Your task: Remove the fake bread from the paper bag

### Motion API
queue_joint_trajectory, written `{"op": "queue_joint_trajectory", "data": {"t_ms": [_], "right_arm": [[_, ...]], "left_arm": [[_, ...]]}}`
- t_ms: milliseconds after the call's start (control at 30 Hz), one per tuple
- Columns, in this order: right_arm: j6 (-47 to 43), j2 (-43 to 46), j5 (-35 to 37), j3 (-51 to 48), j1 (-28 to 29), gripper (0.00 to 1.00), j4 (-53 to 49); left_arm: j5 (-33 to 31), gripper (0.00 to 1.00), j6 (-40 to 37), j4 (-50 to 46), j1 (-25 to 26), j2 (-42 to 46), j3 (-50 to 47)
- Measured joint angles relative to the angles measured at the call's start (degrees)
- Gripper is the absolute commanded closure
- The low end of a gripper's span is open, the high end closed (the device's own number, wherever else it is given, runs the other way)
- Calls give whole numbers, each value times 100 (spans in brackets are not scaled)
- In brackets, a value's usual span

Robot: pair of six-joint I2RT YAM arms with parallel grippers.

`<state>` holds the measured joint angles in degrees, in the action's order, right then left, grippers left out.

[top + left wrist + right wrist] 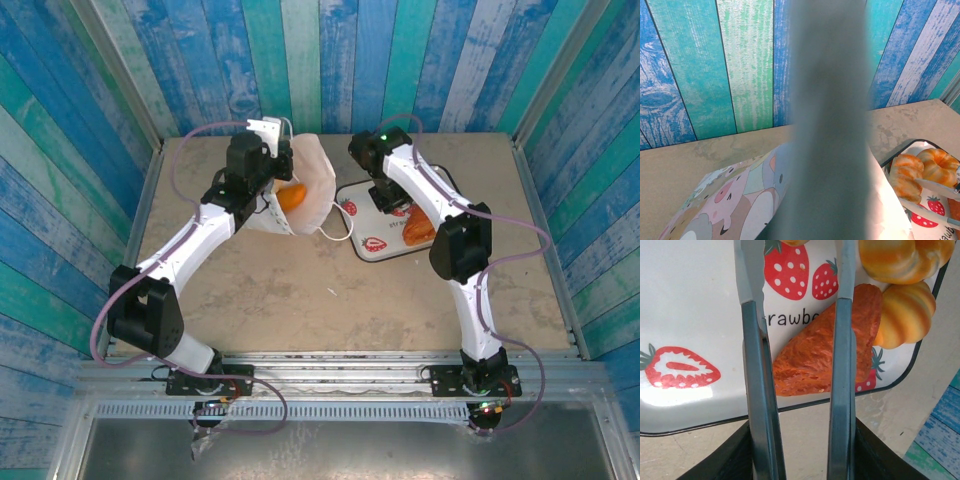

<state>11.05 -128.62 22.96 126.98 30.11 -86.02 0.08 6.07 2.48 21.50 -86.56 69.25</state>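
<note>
Nearest: grey fingers (pixel 756 390) of right gripper (pixel 797 270), parted and empty, poised over white square strawberry-printed tray (pixel 690 315) toward far edge of table (pixel 300 300), well placed for drop-offs. On tray: flat reddish-brown fake bread (pixel 805 365), three glossy golden rolls (pixel 905 315). Closed: left gripper (pixel 278 158), seemingly pinching rim of white paper bag (pixel 315 165) just left of tray, to hold mouth tipped open. Inside bag: one orange piece (pixel 292 197), not yet out.

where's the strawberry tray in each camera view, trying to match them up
Top external: the strawberry tray sits right of centre, beside the paper bag.
Left wrist: bottom right corner, past the bag's edge.
Right wrist: spread across the upper frame, its dark rim crossing low.
Shared landmark: the fake bread lying on the tray.
</note>
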Motion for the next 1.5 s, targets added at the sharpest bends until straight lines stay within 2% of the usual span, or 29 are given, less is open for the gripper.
{"op": "queue_joint_trajectory", "data": {"t_ms": [200,800,1067,1267,1500], "right_arm": [[0,122,-116,-2,20,52,0],[33,1200,-494,-551,52,55,42],[122,2577,-1108,-866,63,55,214],[282,3665,-2055,-1342,98,56,669],[529,3971,-3056,-1899,426,57,1274]], "left_arm": [[0,100,0,0,0,0,0],[0,100,-44,2,0,0,-2],[162,100,-238,181,2,4,-186],[256,100,-337,269,9,9,-398],[326,100,-374,315,9,9,-542]]}}
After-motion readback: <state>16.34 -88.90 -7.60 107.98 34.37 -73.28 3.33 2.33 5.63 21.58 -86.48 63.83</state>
